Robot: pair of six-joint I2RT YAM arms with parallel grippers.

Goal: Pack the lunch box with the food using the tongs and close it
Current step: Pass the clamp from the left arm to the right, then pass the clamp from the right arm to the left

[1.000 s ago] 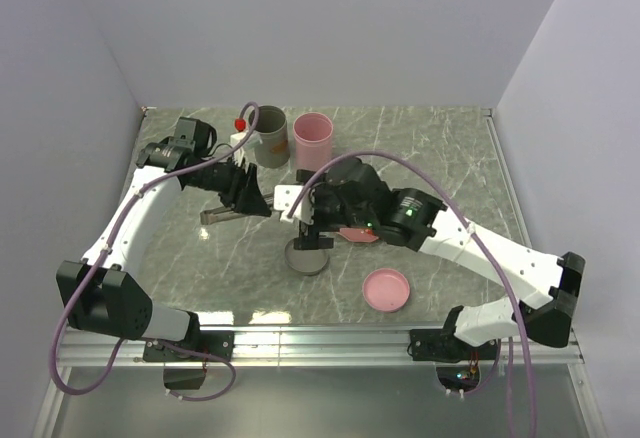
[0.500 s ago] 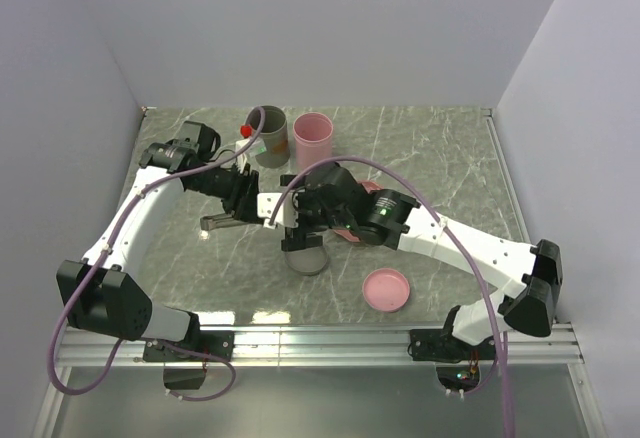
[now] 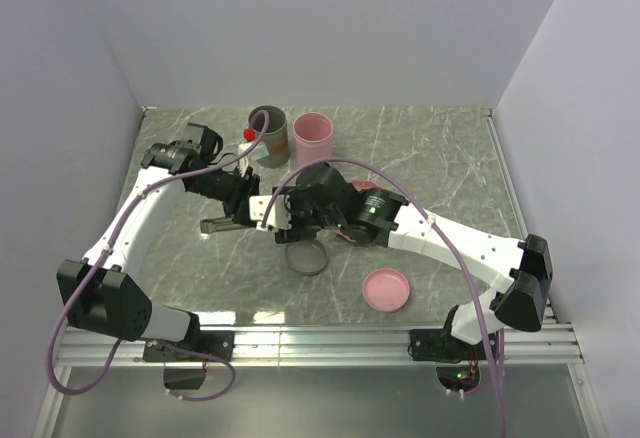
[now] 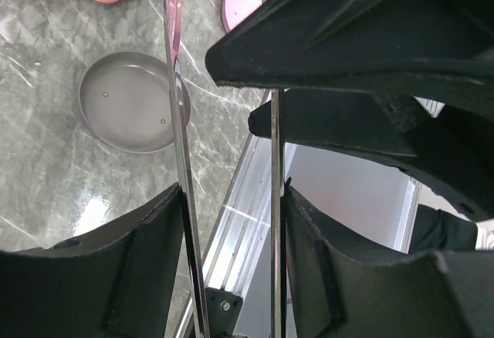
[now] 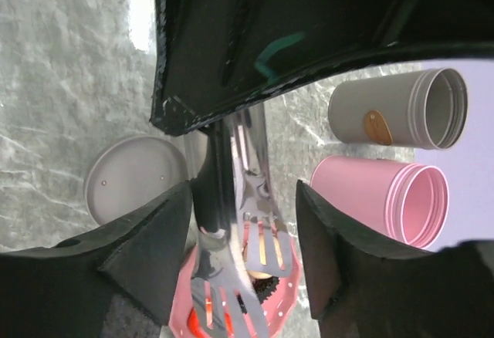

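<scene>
Our left gripper (image 4: pixel 231 199) clamps the tongs (image 4: pixel 179 137); our right gripper (image 5: pixel 241 199) straddles them over the pink plate (image 5: pixel 284 276), but we cannot tell if it grips.

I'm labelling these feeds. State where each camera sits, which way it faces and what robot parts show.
Top external: above, behind the bases, facing down at the table; left arm and right arm show.
Left wrist: on the left arm, facing along the tongs toward the near rail; own fingers show.
Right wrist: on the right arm, facing the grey cup and pink cup; own fingers show.
Shared: both wrist views show tongs and grey lid.
</scene>
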